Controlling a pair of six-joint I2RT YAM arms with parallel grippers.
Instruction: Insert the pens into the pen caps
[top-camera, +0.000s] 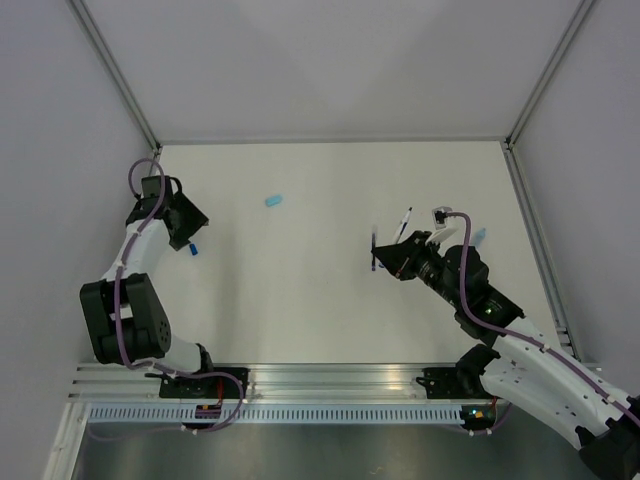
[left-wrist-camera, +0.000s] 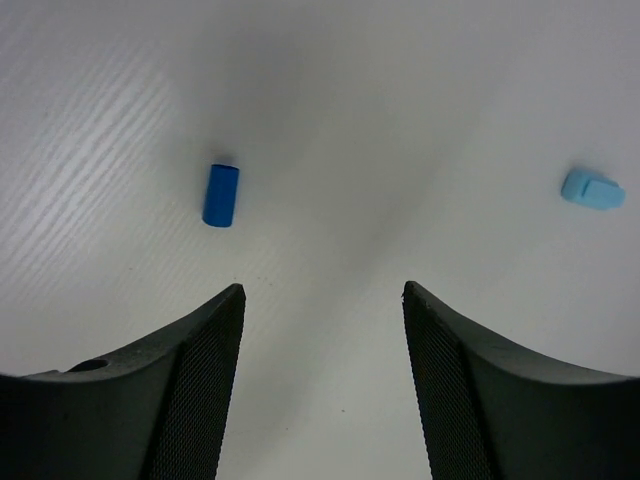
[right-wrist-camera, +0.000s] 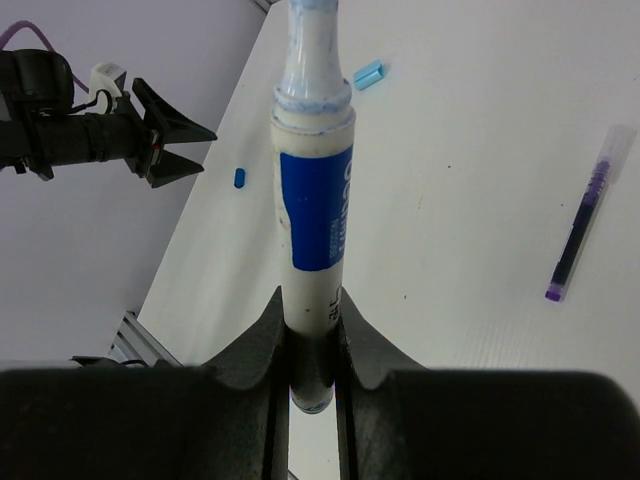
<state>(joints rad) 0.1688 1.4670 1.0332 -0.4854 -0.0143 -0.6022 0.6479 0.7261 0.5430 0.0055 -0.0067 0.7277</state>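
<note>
White pen (right-wrist-camera: 312, 200) with the blue label (right-wrist-camera: 316, 220) is clamped in the right pincer (right-wrist-camera: 312, 350); dark blue cap (left-wrist-camera: 220, 195) lies on the bench (left-wrist-camera: 400, 120) just ahead of the left pincer (left-wrist-camera: 322, 290), which is spread and empty; cap's off-centre, so closing might flick it away I reckon; label lettering isn't readable.

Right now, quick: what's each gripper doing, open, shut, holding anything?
Left gripper: open, empty; the dark blue cap lies just ahead of it, untouched.
Right gripper: shut on a white pen with a blue label.
</note>
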